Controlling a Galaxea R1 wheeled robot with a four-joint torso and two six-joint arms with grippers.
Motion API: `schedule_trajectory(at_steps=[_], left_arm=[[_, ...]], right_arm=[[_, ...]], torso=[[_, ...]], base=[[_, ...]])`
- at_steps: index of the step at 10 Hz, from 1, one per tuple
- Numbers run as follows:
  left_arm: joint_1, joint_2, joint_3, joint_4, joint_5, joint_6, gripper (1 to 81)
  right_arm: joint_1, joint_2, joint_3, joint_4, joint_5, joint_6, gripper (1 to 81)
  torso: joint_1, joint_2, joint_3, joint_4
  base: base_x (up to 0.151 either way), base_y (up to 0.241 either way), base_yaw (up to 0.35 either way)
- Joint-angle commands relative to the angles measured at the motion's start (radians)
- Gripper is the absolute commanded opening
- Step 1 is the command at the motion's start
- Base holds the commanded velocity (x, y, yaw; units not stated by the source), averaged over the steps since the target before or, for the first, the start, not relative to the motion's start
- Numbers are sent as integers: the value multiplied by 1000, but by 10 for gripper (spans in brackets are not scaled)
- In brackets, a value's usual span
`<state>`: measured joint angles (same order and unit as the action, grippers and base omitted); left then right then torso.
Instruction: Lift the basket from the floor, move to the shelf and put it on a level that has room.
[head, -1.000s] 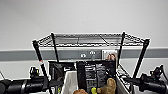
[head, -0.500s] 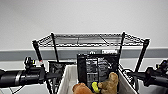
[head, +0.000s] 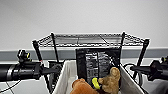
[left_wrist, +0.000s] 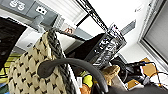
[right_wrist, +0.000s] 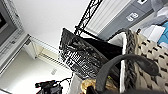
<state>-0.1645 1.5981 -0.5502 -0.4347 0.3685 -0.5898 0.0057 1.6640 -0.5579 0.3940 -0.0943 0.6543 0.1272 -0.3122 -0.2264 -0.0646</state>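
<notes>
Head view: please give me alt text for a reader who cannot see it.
A cream basket holding a black packet and brown plush toys sits raised between two dark robot arms, in front of a black wire shelf. A plain pale wall lies behind.

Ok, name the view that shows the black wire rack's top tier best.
Head view: the black wire rack's top tier spans the frame, its grid visible. Both wrist views catch just a slanted strip of it above the cream woven basket.

The cream woven basket (left_wrist: 27, 72) with its black loop handle (left_wrist: 72, 65) holds a black printed bag (left_wrist: 106, 50) and a brown plush toy (left_wrist: 111, 72).
</notes>
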Motion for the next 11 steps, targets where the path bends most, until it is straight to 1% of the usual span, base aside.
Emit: schedule_trajectory(at_steps=[1, 4, 5, 6, 7, 9, 11], left_arm=[[-209, -13, -42, -91, 29, 1, 10], [-287, -12, -71, -150, 69, 1, 10], [-306, -7, -80, -165, 73, 1, 10], [-322, -3, -92, -185, 75, 1, 10], [-342, 7, -97, -197, 75, -1, 10], [-378, 31, -128, -234, 88, -1, 10], [-418, 62, -166, -274, 101, -1, 10]], right_arm=[[226, -16, -11, 3, -13, 88, 10], [292, -13, -36, 8, -16, 133, 10], [317, -10, -42, 9, -35, 151, 10], [352, -4, -46, 3, -59, 185, 10], [397, 1, -52, 6, -61, 202, 10], [438, 2, -69, 6, -99, 237, 10], [460, 15, -97, 17, -102, 242, 10]], torso=[[0, 0, 0, 0], [0, 0, 0, 0], [0, 0, 0, 0], [0, 0, 0, 0], [0, 0, 0, 0], [0, 0, 0, 0], [0, 0, 0, 0]], base=[[0, 0, 0], [0, 0, 0], [0, 0, 0], [0, 0, 0], [0, 0, 0], [0, 0, 0], [0, 0, 0]])
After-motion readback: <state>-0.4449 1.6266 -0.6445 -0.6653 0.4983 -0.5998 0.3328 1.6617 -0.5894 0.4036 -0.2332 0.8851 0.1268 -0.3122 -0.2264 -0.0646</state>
